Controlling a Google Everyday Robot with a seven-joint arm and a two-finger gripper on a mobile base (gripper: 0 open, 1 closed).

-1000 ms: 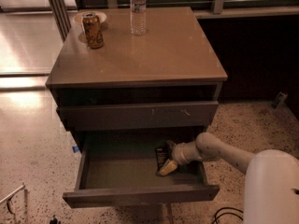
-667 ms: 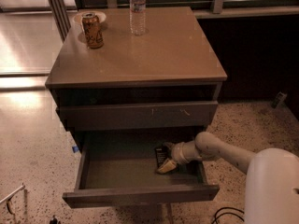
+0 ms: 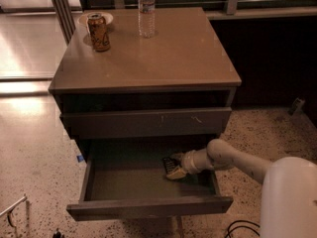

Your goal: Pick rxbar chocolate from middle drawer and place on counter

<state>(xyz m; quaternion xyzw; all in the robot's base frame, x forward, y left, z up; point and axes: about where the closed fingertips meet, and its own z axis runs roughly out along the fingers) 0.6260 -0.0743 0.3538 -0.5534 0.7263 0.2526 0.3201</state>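
Speckled floor (image 3: 34, 148); glossy counter (image 3: 173, 53); gripper (image 3: 175, 170) in middle drawer (image 3: 148, 208).

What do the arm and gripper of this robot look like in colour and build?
The arm is off-white: smooth round tube sections with a bulbous joint, running from a large rounded white shell. The gripper, down in the open middle drawer, has a pale wrist section and a cream-yellow tip. No cables show on the arm.
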